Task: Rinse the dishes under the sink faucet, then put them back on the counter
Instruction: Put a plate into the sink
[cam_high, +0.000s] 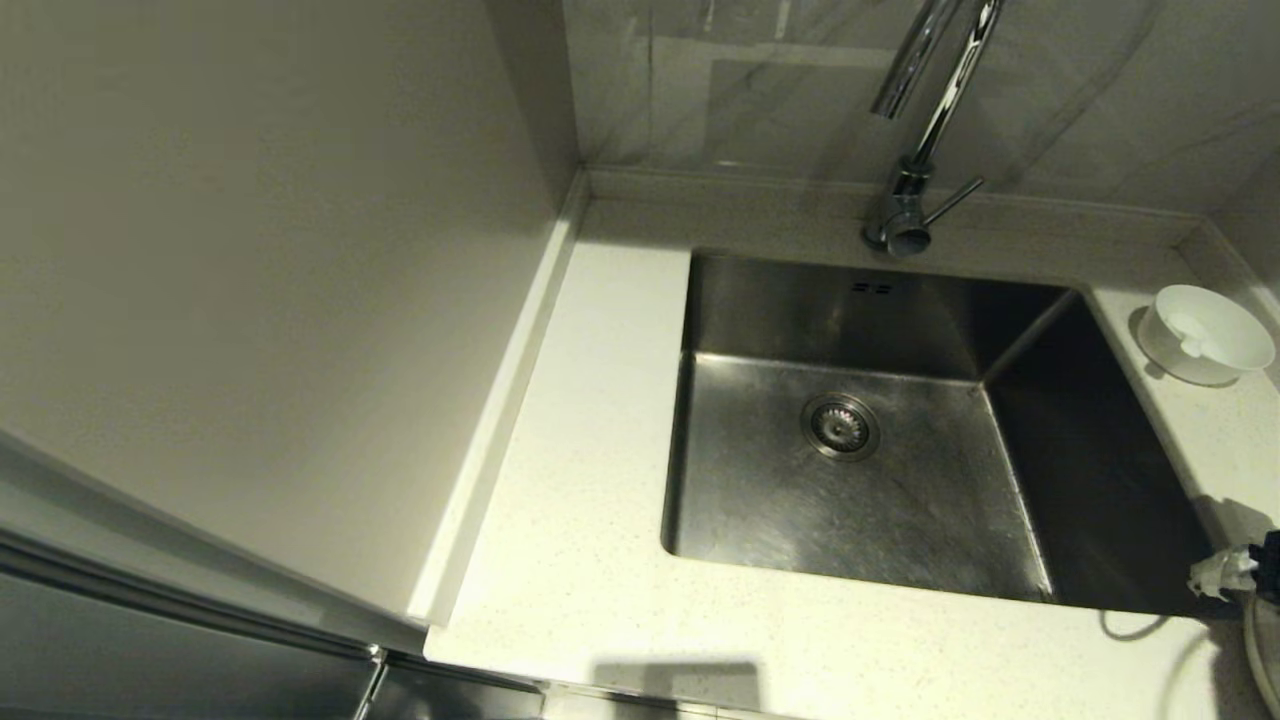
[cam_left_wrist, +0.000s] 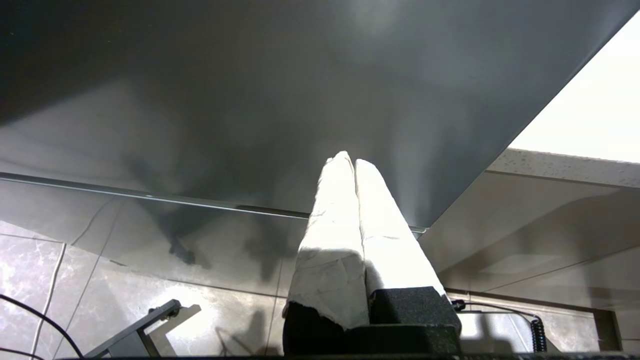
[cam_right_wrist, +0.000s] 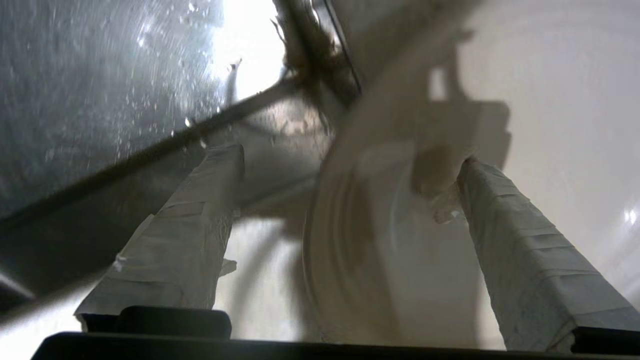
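Head view: high up, looking steeply down on the sink (cam_high: 860, 420) and counter (cam_high: 580, 520).
Left wrist view: low, facing a dark panel (shares the panel and the counter edge).
Right wrist view: very close on the plate (cam_right_wrist: 380, 250); shares the sink edge.

One small white round bowl (cam_high: 1207, 335), one white spoon (cam_high: 1192, 337) inside it, one cream round plate (cam_right_wrist: 360, 250), one square steel sink (cam_high: 880, 440), one chrome gooseneck faucet (cam_high: 925, 150)
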